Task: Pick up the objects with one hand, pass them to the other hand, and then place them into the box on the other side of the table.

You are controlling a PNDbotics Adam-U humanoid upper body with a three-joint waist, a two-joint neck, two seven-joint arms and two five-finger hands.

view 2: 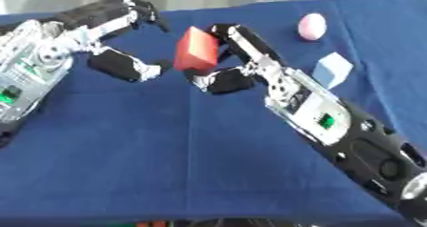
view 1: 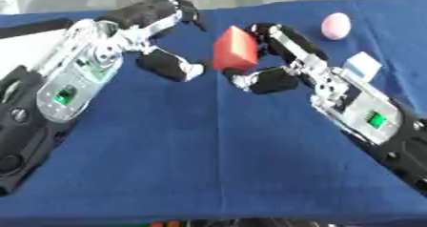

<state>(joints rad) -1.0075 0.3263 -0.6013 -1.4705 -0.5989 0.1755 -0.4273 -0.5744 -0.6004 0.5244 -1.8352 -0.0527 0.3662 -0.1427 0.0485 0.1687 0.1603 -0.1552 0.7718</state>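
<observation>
Our right hand (view 1: 275,59) holds the red block (view 1: 235,49) pinched between curled fingers and thumb, lifted above the middle of the blue table (view 1: 217,149), toward its far edge. Our left hand (view 1: 154,35) sits just beside the block, fingers and thumb spread and relaxed, not touching it. Near the far right corner lie a pink egg-shaped thing (view 1: 336,25) and, nearer the right edge, a pale blue cube (view 2: 333,69).
</observation>
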